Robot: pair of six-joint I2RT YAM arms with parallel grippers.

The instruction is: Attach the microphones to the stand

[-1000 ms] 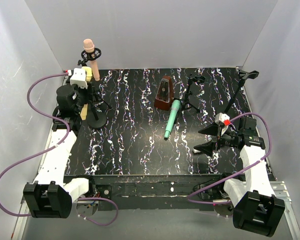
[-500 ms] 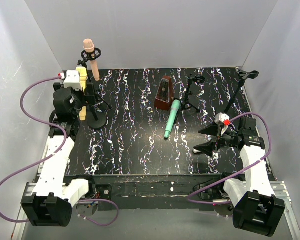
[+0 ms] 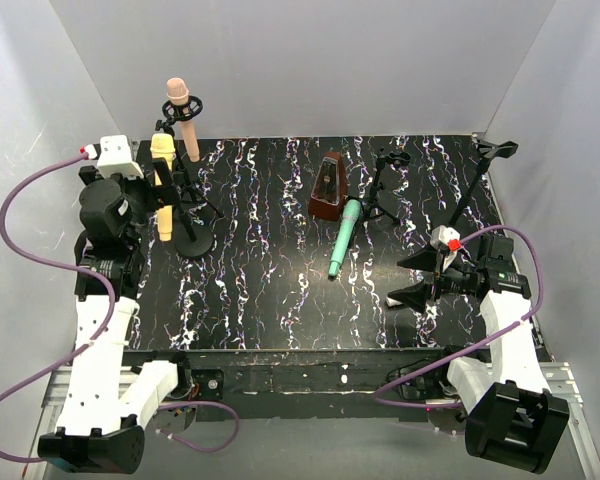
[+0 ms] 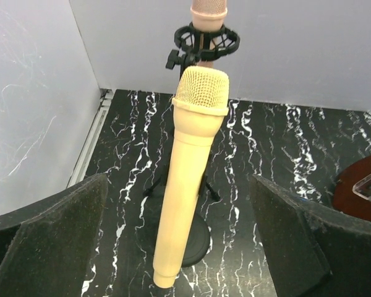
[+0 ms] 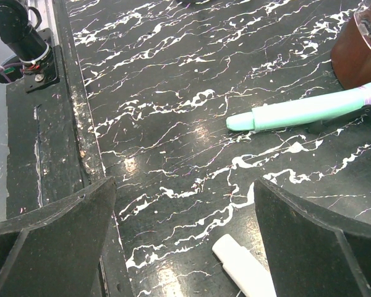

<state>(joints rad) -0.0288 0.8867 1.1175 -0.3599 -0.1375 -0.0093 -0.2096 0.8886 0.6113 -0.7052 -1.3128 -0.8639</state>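
**Marbled black surface: two microphones upright, two lying flat**

Grey walls box in the black, white-veined surface [image 3: 260, 300]. At its 9 o'clock edge my left claw [image 3: 148, 195] is spread wide and grips nothing. In my left wrist view both pads [image 4: 49, 241] stand clear of the yellow microphone [image 4: 188, 185], which rises between them. It is upright, head up and slightly tilted, against the round-based stand [image 3: 195, 240]. I cannot see the clip that holds it.

Behind it, toward 11 o'clock, the pink microphone [image 3: 180, 115] sits head-up in the ring mount [image 4: 204, 43] of a tripod stand. Near 12 o'clock stands the brown metronome [image 3: 327, 190].

Just beside it, at its 4 o'clock, the teal microphone [image 3: 344, 237] lies on the surface with its handle pointing to 6 o'clock. Two bare stands follow, a small stand [image 3: 385, 185] and a taller stand [image 3: 480, 180] toward 2 o'clock.

At 4 o'clock my right claw [image 3: 420, 275] hangs low, its fingers spread wide around nothing. Beneath it, one end of the white microphone [image 5: 244, 266] lies on the surface, apart from both pads.
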